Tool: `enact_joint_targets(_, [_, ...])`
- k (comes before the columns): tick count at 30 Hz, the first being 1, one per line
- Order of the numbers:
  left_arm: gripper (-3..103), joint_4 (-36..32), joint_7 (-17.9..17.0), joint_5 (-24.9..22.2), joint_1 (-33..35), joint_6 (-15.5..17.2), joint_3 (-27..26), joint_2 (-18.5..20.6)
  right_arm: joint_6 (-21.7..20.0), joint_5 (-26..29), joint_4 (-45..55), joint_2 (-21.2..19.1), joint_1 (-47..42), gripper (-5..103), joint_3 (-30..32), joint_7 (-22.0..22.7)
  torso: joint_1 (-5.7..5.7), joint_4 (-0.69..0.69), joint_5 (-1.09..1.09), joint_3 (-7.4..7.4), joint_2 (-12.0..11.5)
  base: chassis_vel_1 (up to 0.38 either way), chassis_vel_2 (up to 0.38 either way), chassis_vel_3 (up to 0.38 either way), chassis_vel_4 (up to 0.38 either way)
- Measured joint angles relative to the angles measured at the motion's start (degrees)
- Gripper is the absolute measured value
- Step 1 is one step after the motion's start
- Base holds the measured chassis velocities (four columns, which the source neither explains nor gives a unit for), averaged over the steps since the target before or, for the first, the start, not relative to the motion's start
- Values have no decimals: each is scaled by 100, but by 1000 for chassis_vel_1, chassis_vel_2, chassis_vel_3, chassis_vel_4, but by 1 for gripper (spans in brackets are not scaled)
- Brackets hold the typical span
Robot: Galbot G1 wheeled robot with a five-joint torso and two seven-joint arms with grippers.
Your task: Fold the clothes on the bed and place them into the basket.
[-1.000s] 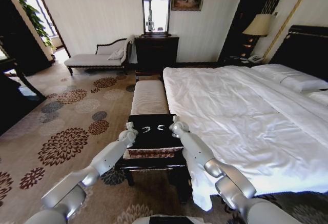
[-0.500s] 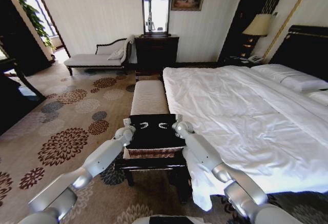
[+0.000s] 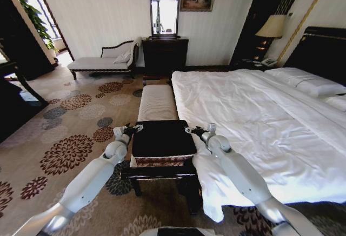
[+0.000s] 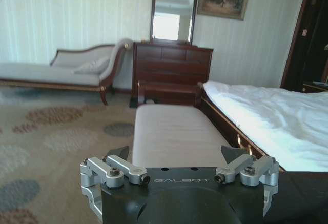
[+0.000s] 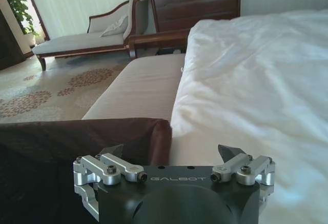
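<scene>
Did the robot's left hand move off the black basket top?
Yes. The left gripper slid outward to the basket's left edge, toward the carpet.

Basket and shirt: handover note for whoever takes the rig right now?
Left gripper: open, empty, at the left edge of the basket.
Right gripper: open, empty, at its right edge, beside the bed.
A flat black surface covers the basket top; I cannot tell whether it is the folded T-shirt or the basket's own fabric.
Left: confirm that before calling the job done.
</scene>
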Motion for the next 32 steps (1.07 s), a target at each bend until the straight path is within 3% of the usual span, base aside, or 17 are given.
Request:
enact_joint_targets(5, [100,-559,14,498,716,-216,-599,231,391,-522,418,-145,-710,100,639,-231,0,-2,2,0,0,0,0,0,0])
enact_joint_targets(7, [100,-812,103,737,1209,-320,-1066,228,711,-676,631,-129,-1111,100,1053,-299,2,-1,2,0,0,0,0,0,0])
enact_joint_targets(10, [100,-1155,320,1098,2075,-548,-1849,-47,1236,-1006,980,-68,-1838,100,1683,-547,1,0,0,0,0,0,0,0,0])
enact_joint_targets(12, [100,-1232,401,1225,2358,-653,-2048,-147,1362,-1090,1079,-47,-2068,100,1843,-627,0,-1,0,0,0,0,0,0,0])
enact_joint_targets(15, [100,-1482,727,1640,3159,-1076,-2556,-437,1597,-1038,1438,54,-2744,100,2258,-820,0,0,1,0,1,0,0,0,0])
enact_joint_targets(24, [100,-1956,1244,2004,4131,-1743,-3459,-864,2119,-1210,1649,360,-3402,100,2666,-1143,0,-1,1,0,-1,0,0,0,0])
enact_joint_targets(32, [100,-2295,1441,2054,4727,-1903,-4006,-1122,2521,-1336,1564,635,-3740,100,2981,-1329,0,0,1,1,0,0,0,0,0])
